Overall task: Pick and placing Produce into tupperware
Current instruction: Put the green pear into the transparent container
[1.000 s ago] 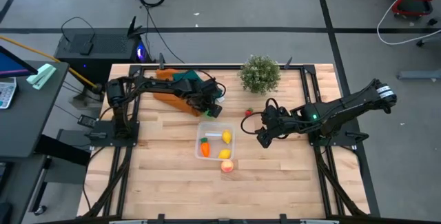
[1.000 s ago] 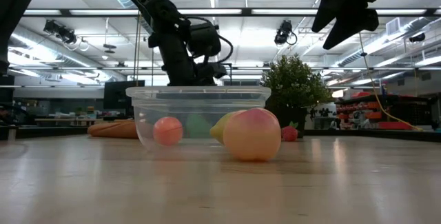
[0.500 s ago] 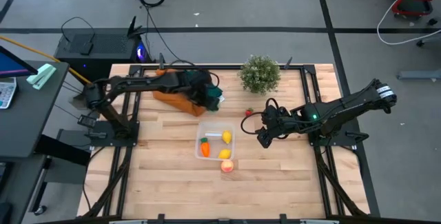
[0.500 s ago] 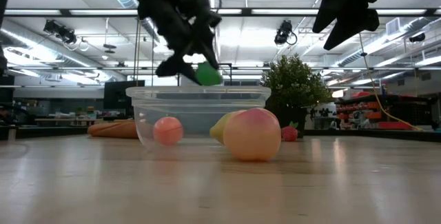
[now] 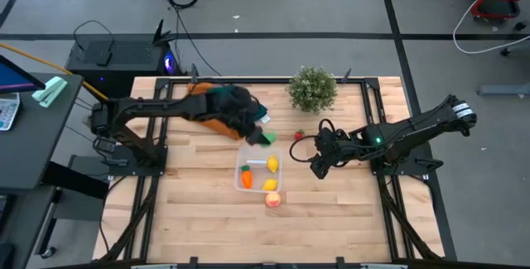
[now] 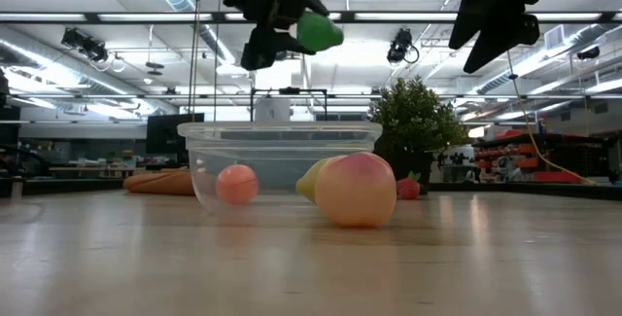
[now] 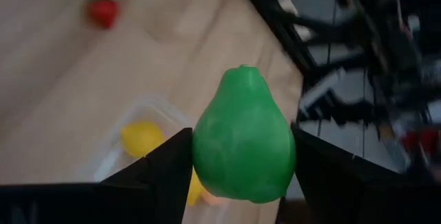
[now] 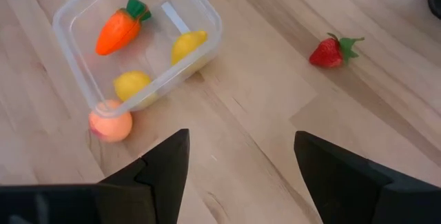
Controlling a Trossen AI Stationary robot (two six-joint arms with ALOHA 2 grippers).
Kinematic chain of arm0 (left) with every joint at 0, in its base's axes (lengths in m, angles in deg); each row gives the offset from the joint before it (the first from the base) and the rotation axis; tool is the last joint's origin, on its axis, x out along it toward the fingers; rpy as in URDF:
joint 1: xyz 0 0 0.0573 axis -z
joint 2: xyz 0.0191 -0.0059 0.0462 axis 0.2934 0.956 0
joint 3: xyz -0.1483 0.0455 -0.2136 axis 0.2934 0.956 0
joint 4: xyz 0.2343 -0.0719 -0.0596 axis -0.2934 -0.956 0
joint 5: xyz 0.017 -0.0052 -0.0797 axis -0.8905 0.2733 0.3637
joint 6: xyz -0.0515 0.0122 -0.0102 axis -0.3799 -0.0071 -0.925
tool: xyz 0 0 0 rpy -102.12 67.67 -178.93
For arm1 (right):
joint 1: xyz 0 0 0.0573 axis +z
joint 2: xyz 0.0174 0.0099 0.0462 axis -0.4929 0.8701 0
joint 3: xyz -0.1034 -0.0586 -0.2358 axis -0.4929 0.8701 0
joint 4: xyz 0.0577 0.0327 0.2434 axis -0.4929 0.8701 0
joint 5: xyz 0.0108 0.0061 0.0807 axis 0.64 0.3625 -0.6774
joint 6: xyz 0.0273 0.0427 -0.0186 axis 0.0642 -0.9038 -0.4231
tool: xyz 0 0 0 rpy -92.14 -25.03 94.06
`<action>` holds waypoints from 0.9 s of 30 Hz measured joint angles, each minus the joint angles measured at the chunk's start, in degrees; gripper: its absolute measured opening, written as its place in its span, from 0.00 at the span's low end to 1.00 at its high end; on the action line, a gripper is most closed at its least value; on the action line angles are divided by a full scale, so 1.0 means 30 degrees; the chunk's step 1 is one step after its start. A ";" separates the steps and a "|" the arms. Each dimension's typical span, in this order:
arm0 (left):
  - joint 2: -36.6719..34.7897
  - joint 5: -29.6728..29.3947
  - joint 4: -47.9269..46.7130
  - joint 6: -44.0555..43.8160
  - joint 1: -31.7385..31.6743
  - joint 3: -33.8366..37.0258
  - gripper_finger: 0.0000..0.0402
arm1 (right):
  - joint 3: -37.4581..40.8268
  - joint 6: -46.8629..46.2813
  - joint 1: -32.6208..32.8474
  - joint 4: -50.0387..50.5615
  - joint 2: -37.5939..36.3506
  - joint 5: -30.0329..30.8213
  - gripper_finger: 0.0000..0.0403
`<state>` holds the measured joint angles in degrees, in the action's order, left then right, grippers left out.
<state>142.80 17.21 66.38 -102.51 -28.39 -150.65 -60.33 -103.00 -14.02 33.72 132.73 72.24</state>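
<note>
My left gripper (image 5: 258, 132) is shut on a green toy pear (image 5: 270, 137) high above the far edge of the clear tub (image 5: 240, 184); the pear also shows in the low view (image 6: 320, 32). The tub holds a carrot (image 8: 118, 31) and two yellow fruits (image 8: 187, 45). A peach-coloured fruit (image 5: 273, 199) rests on the table against the tub's near side. A strawberry (image 5: 299, 135) lies on the table right of the tub. My right gripper (image 5: 315, 168) hangs open and empty, right of the tub. My left gripper pinches the pear's wide lower body (image 7: 207, 162) between its two fingers (image 7: 165, 172), one on each side. The pear's narrow top (image 7: 242, 79) points away past the fingertips. The pear is lifted clear, well above the tub's rim.
A bushy potted plant (image 5: 312, 89) stands at the far edge. Orange and teal cloths (image 5: 201, 110) lie at the far left, under the left arm. Bare wood shows on the near half of the table and left of the tub.
My left gripper has risen from low behind the tub, near the cloths, carrying the green pear up and toward the tub; the pear now hangs well above the rim. My right gripper has kept still.
</note>
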 joint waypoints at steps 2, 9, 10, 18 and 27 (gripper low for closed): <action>0.0055 0.0106 -0.0121 0.0486 0.0596 0.0013 0.59 | 0.0000 0.0004 0.0000 0.0001 0.0000 -0.0161 0.57; 0.0048 0.0143 0.0026 0.2830 0.2199 0.0014 0.59 | 0.0000 0.0022 0.0000 0.0006 0.0000 -0.0649 0.57; 0.0048 0.0129 0.0023 0.3105 0.2360 0.0014 0.59 | 0.0000 0.0022 0.0000 0.0004 0.0000 -0.0667 0.57; 0.1249 -0.0261 0.0013 0.4256 0.3323 0.0014 0.60 | 0.0000 0.0038 0.0015 0.0007 0.0000 -0.0950 0.57; 0.3575 -0.1862 -0.0301 0.5677 0.3870 0.0014 0.59 | 0.0000 0.0036 0.0015 -0.0007 0.0000 -0.0964 0.57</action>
<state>153.53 11.62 65.48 -85.47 -16.78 -150.61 -60.33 -102.89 -13.98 33.70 132.73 69.35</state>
